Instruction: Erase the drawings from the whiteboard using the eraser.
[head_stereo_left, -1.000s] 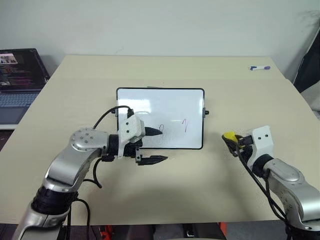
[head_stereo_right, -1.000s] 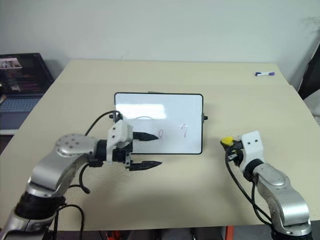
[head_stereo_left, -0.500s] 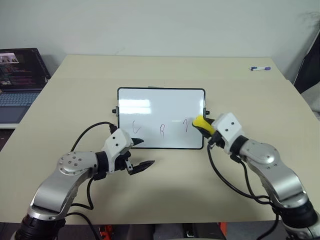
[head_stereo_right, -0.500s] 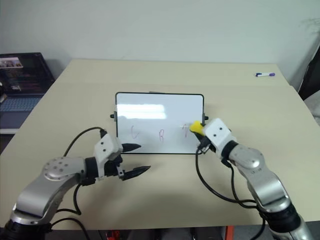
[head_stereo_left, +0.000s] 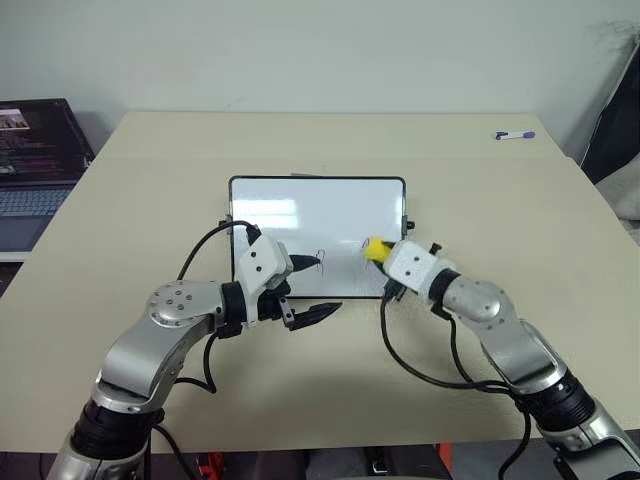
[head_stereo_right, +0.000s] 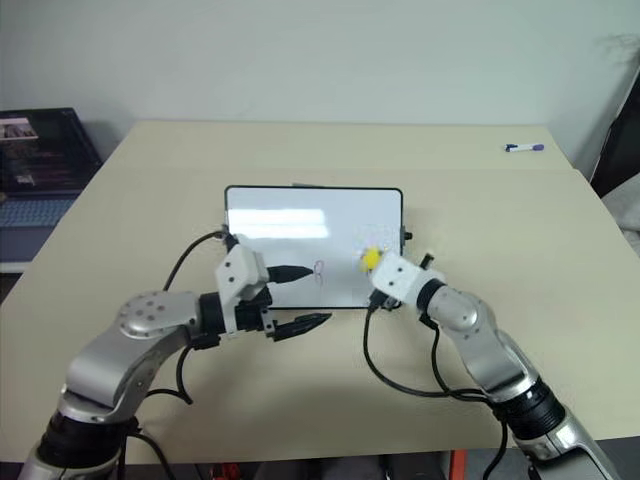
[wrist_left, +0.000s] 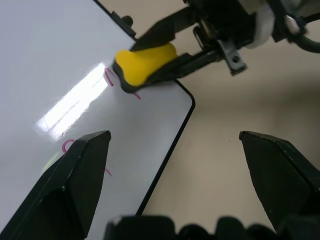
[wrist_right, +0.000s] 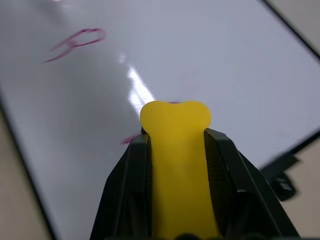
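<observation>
Right tool (head_stereo_left: 378, 250) clamps the eraser (head_stereo_left: 375, 247) on the whiteboard (head_stereo_left: 300, 205), over the rightmost mark. Left tool (head_stereo_left: 312, 290) gapes, empty. The drawings (wrist_right: 75, 42) remain.

Silver arms, white wrists, black cables

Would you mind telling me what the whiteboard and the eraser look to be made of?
The whiteboard: glossy white, likely coated plastic or metal, mirroring a bright light; thin black frame. The eraser: smooth matte yellow, probably plastic or dense foam, over a dark underside, perhaps felt.
</observation>
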